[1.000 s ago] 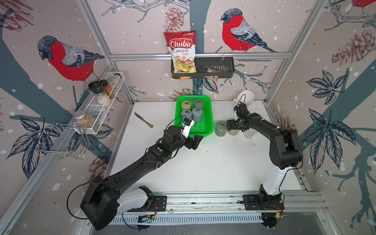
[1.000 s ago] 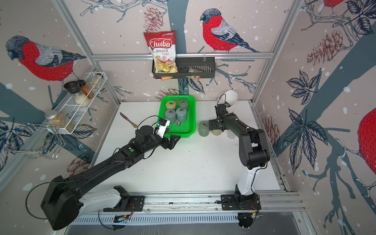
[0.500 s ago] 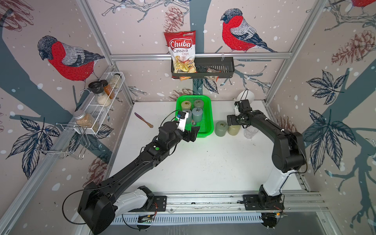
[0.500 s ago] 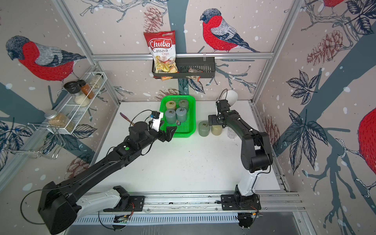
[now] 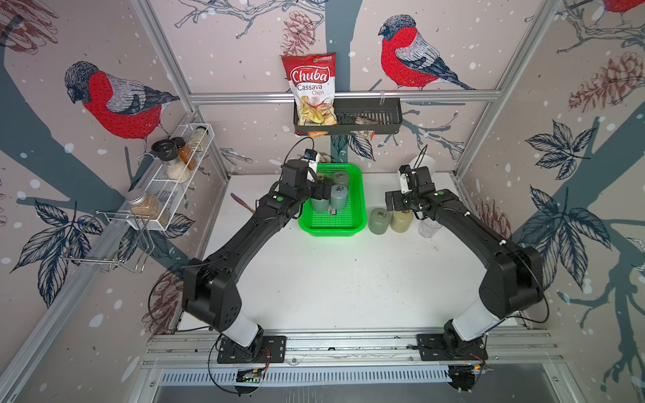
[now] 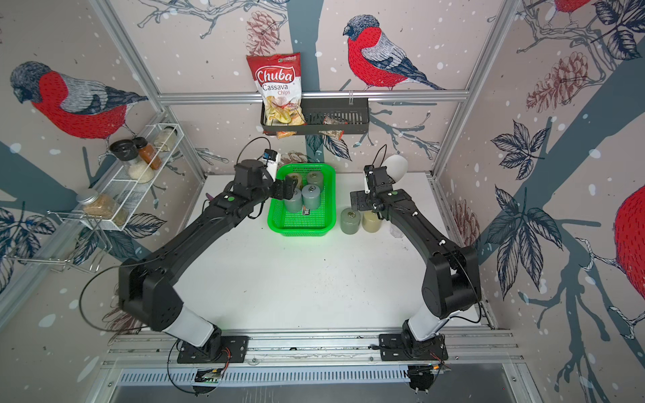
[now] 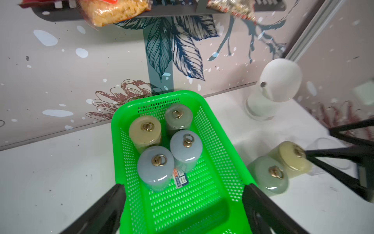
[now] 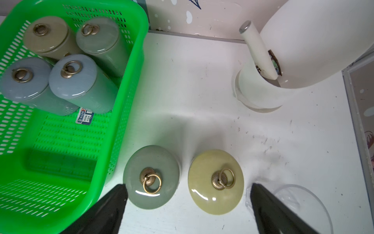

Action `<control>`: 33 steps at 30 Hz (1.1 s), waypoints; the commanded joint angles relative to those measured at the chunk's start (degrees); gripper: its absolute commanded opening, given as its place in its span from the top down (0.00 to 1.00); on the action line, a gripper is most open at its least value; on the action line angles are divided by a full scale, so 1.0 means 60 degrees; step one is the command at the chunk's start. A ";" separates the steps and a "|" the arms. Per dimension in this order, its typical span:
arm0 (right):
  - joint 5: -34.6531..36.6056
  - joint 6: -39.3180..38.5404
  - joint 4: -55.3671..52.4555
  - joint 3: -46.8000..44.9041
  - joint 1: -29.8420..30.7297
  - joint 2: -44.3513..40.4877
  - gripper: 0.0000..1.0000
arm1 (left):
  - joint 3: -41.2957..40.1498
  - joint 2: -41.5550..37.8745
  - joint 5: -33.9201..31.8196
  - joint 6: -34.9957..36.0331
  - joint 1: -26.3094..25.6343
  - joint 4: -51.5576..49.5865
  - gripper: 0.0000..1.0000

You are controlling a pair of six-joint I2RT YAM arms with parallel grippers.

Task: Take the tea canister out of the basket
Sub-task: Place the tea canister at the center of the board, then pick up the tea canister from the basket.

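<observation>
The bright green basket stands at the back middle of the table and holds several tea canisters with brass ring lids. In the left wrist view they are a tan one, a green one and two grey-blue ones. My left gripper hangs open over the basket, by the nearer grey-blue canister, holding nothing. My right gripper is open above a green canister and a yellow canister that stand on the table right of the basket.
A white egg-shaped container stands at the back right, with a clear cup beside the yellow canister. A wooden spoon lies left of the basket. A black wall rack and a white wire shelf hang on the walls.
My left gripper has moved from the basket's front edge toward the back, over the canisters inside. My right wrist has drawn back and up from the two canisters on the table.
</observation>
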 commanded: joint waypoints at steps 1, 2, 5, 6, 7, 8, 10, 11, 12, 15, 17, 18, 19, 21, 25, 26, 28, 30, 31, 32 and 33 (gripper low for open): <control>-0.0128 0.0192 0.0167 -0.0224 0.0102 -0.0255 0.00 | 0.0825 0.0892 -0.0491 0.1557 0.0046 -0.1496 0.05; -0.0159 0.0196 0.0223 -0.0326 0.0128 -0.0310 0.00 | 0.0954 0.1121 -0.0460 0.1968 0.0060 -0.1537 0.05; -0.0316 0.0183 0.0369 -0.0650 0.0102 -0.0384 0.00 | 0.1419 0.1860 -0.0035 0.3230 0.0237 -0.1712 0.05; -0.0358 0.0180 0.0399 -0.0726 0.0092 -0.0374 0.00 | 0.1714 0.2159 0.0069 0.3594 0.0289 -0.1877 0.05; -0.0401 0.0177 0.0445 -0.0799 0.0083 -0.0355 0.00 | 0.2023 0.2448 0.0097 0.3924 0.0356 -0.2023 0.05; -0.0438 0.0183 0.0454 -0.0844 0.0083 -0.0329 0.00 | 0.2334 0.2700 0.0081 0.4142 0.0410 -0.2218 0.05; -0.0578 0.0188 0.0522 -0.0975 0.0086 -0.0294 0.00 | 0.3122 0.3322 0.0263 0.4487 0.0615 -0.2735 0.05; -0.0629 0.0218 0.0577 -0.1032 0.0072 -0.0284 0.00 | 0.3497 0.3593 0.0456 0.4569 0.0719 -0.3013 0.05; -0.0728 0.0218 0.0640 -0.1110 0.0072 -0.0286 0.00 | 0.3949 0.3914 0.0711 0.4643 0.0829 -0.3357 0.05; -0.0863 0.0240 0.0752 -0.1236 0.0071 -0.0260 0.00 | 0.5182 0.4823 0.1376 0.4807 0.1086 -0.4365 0.06; -0.0892 0.0235 0.0751 -0.1258 0.0068 -0.0214 0.00 | 0.5871 0.5353 0.1495 0.5061 0.1128 -0.4979 0.07; -0.0909 0.0233 0.0754 -0.1287 0.0072 -0.0210 0.00 | 0.6157 0.5591 0.1486 0.5200 0.1126 -0.5297 0.07; -0.0917 0.0239 0.0747 -0.1294 0.0071 -0.0209 0.00 | 0.6450 0.5797 0.1471 0.5286 0.1150 -0.5551 0.07; -0.0972 0.0240 0.0787 -0.1361 0.0061 -0.0195 0.00 | 0.6757 0.6119 0.1510 0.5415 0.1212 -0.5935 0.07; -0.1000 0.0247 0.0878 -0.1484 0.0072 -0.0158 0.00 | 0.6820 0.6260 0.1953 0.5567 0.1303 -0.6194 0.07; -0.1000 0.0241 0.0879 -0.1488 0.0070 -0.0150 0.00 | 0.6776 0.6253 0.2018 0.5559 0.1305 -0.6181 0.07; -0.0986 0.0240 0.0877 -0.1490 0.0072 -0.0107 0.00 | 0.6741 0.6298 0.1947 0.5533 0.1306 -0.6091 0.08; -0.1002 0.0241 0.0907 -0.1523 0.0071 -0.0085 0.00 | 0.6768 0.6386 0.1760 0.5499 0.1305 -0.5980 0.08; -0.1010 0.0255 0.0920 -0.1523 0.0070 -0.0092 0.00 | 0.6786 0.6430 0.1676 0.5480 0.1305 -0.5910 0.08; -0.1021 0.0246 0.0922 -0.1520 0.0074 -0.0088 0.00 | 0.6769 0.6446 0.1606 0.5416 0.1306 -0.5804 0.08; -0.1028 0.0248 0.0938 -0.1515 0.0086 -0.0085 0.00 | 0.6782 0.6477 0.1610 0.5393 0.1306 -0.5732 0.08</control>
